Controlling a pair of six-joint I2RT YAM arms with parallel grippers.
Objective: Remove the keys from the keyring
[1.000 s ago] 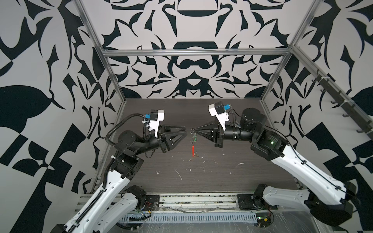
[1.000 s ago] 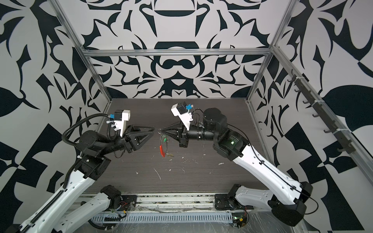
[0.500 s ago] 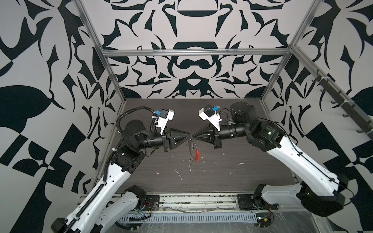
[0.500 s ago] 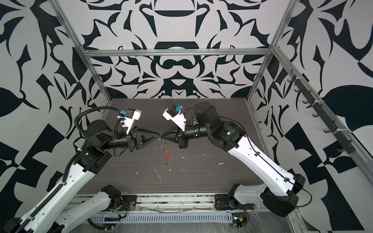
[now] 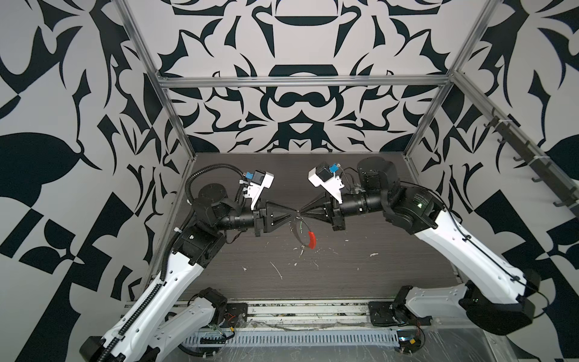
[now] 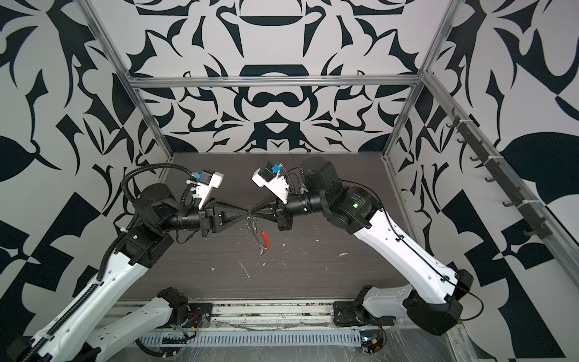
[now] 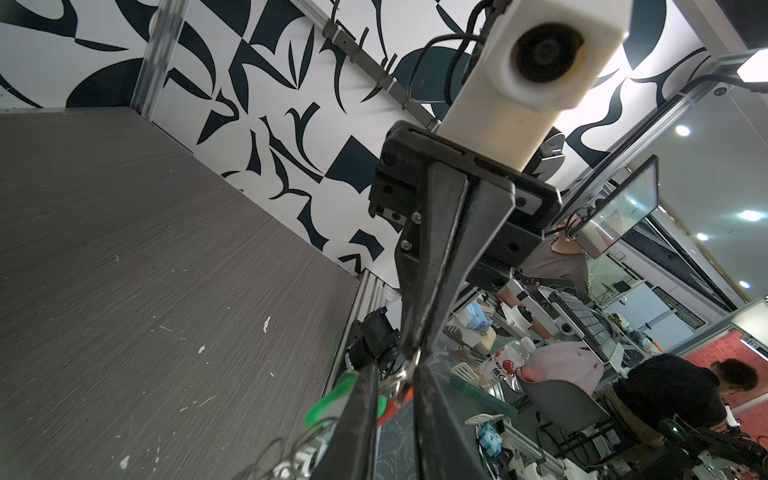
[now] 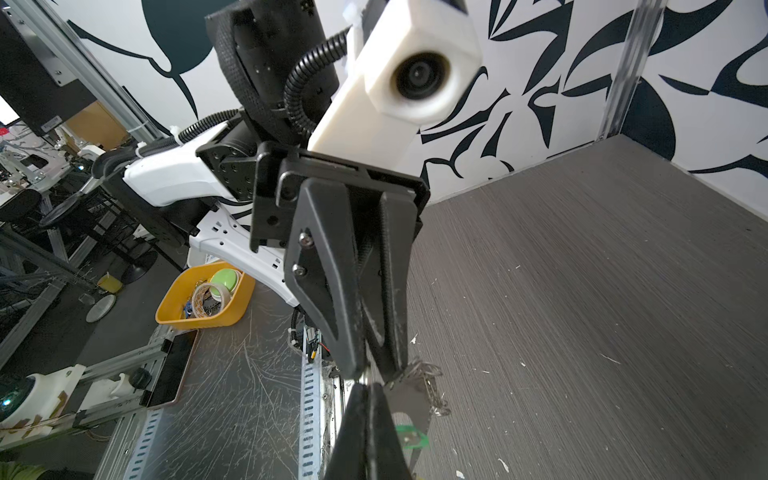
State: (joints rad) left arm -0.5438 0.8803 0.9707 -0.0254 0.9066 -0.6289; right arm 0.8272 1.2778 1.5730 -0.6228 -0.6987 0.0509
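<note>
The keyring (image 5: 311,239) is a thin dark wire loop with a red sleeve. It hangs above the table's middle from my right gripper (image 5: 301,214), which is shut on its top. A bright green key (image 5: 301,226) dangles just under the tips, also visible in the left wrist view (image 7: 332,403) and the right wrist view (image 8: 409,436). My left gripper (image 5: 294,214) meets the right one tip to tip. In the left wrist view its jaws (image 7: 395,372) stand nearly together with a small silver ring (image 7: 405,380) pinched between them. The right fingers (image 8: 368,388) are pressed flat together.
White scraps (image 5: 277,269) are scattered on the dark wood-grain table (image 5: 376,282). More small silver rings (image 5: 301,249) dangle at the loop's low end well above the tabletop. Metal frame posts stand at the back corners. A yellow bin (image 8: 205,297) sits outside the cell.
Both arms swung inward until the tips met. The left jaws went from about half open to nearly together round the small ring. The hanging loop sank slightly with the right gripper.
</note>
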